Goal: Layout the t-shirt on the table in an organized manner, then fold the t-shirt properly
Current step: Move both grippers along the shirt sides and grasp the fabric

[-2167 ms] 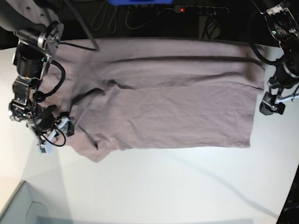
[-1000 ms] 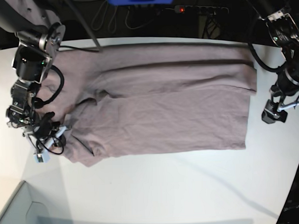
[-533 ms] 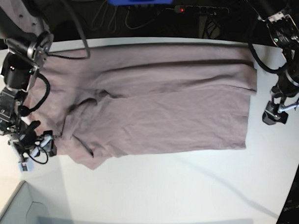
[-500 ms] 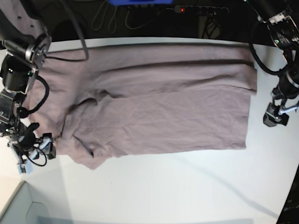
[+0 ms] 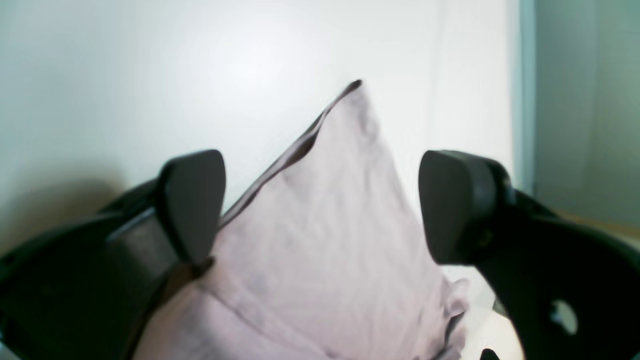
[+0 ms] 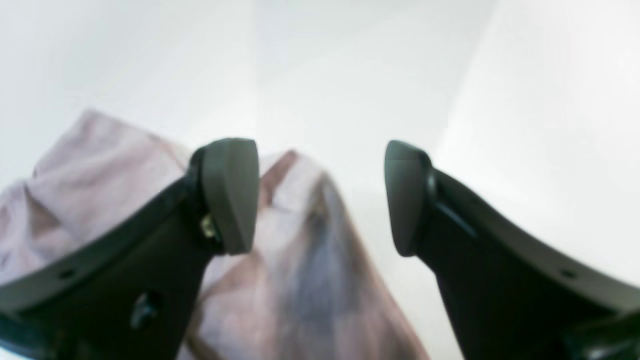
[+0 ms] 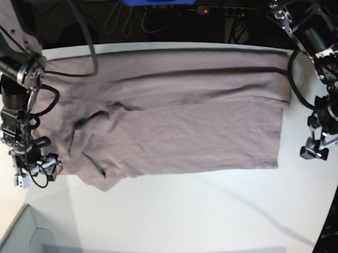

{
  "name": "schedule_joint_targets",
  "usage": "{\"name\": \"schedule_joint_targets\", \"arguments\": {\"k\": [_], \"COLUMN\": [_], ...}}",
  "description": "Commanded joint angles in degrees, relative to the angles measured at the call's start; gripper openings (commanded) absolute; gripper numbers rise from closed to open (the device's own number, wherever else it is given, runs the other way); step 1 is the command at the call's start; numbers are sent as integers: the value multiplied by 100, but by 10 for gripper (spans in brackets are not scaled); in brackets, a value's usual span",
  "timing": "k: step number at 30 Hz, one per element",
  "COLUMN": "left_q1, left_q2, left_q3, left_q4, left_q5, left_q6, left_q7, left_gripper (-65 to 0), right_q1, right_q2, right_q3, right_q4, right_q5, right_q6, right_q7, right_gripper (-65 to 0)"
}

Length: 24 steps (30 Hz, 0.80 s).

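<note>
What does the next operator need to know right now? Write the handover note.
Left gripper: open, holding nothing, off the shirt's hem side.
Right gripper: open, holding nothing, beside the sleeve end.
T-shirt: spread lengthwise across the table, body mostly flat; the sleeve area by the right gripper is bunched and creased.
Done: rough layout.
Left: smooth that sleeve end, then do all the folds.

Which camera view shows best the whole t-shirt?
The base view: the t-shirt lies spread across the table, most edges visible. The left wrist view shows only a pointed corner between open fingers; the right wrist view only a blurred, rumpled part.
</note>
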Motion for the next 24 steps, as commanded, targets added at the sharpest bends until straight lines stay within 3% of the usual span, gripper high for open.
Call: {"name": "schedule_joint_targets", "arguments": {"k": [1, 5, 12, 15, 18, 24], "left_q1": [-172, -409, -726, -840, -910, -937], "left_q2": [-87, -87, -87, -87, -87, -149], "left_q3": [-9, -9, -1, 175, 597, 1538], "left_q4": [15, -275, -776, -811, -820, -1137], "left_q5": [-78, -78, -60, 344, 793, 898], "left_q6": [-21, -21, -21, -21, -21, -21], "left_q7": [14, 14, 14, -3, -320, -1366], "left_gripper": [-61, -61, -61, -60, -60, -60], "right_q1": [168, 168, 36, -34, -26, -43], "right_q2": [114, 114, 79, 70, 87, 79], "right_q3": [10, 10, 10, 2, 2, 2], "right_q4": [81, 72, 64, -200, -490, -534], "right_q5": [65, 65, 65, 65, 65, 65], "right_q6": [-101, -453, -479, -479, -479, -470], "right_q7": [212, 230, 203, 230, 238, 238], "right_gripper": [-254, -252, -253, -253, -253, -255]}}
